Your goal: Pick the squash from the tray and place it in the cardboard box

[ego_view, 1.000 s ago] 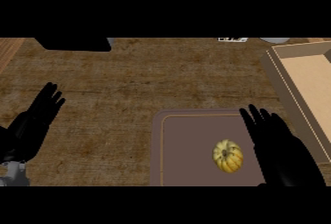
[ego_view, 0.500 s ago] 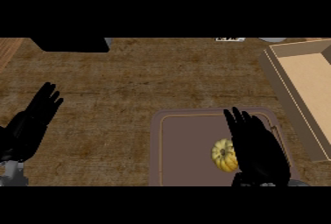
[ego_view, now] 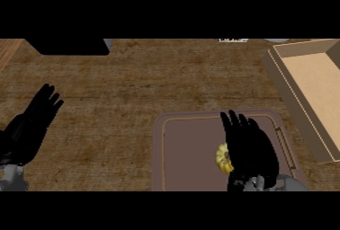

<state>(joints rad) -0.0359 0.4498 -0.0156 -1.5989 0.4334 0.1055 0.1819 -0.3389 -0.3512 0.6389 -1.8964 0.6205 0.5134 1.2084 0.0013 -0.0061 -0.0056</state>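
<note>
The squash (ego_view: 224, 160) lies on the tray (ego_view: 158, 152), peeking out at the left edge of the right hand (ego_view: 251, 148), which covers the rest. That hand's fingers (ego_view: 232, 123) are straight, slightly apart, holding nothing. The left hand (ego_view: 30, 128) rests open, well apart from the tray. The cardboard box (ego_view: 312, 85) lies to the right.

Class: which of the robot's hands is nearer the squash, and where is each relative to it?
Right. The right hand overlaps the squash's right side above the tray; the left hand rests open far to its left, off the tray, over the counter.
</note>
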